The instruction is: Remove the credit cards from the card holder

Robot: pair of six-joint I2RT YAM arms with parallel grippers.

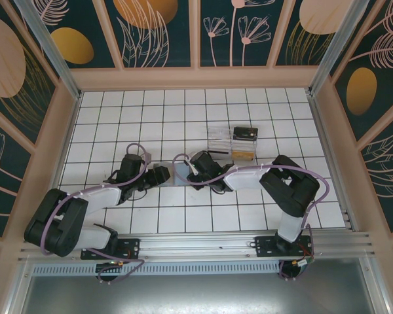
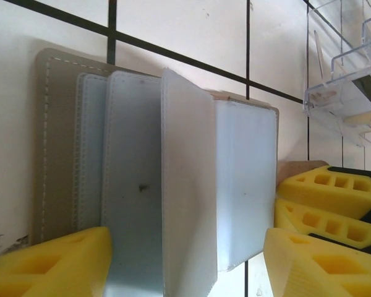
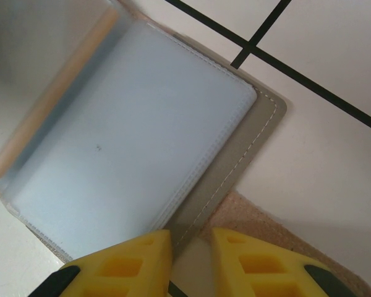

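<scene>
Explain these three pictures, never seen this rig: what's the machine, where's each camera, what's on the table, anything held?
Two robot arms are bolted at the near edge of the table, each ending in a two-finger claw with yellow fingers. One picture looks down from above and behind; the other two come from wrist cameras. On the tiled table lies an open card holder, blue-grey sleeves up. Farther back, a clear tray holds a black card and a tan-gold card. The left claw is open, straddling the holder. The right claw's fingers sit nearly together at the holder's edge; whether they pinch it is unclear.
</scene>
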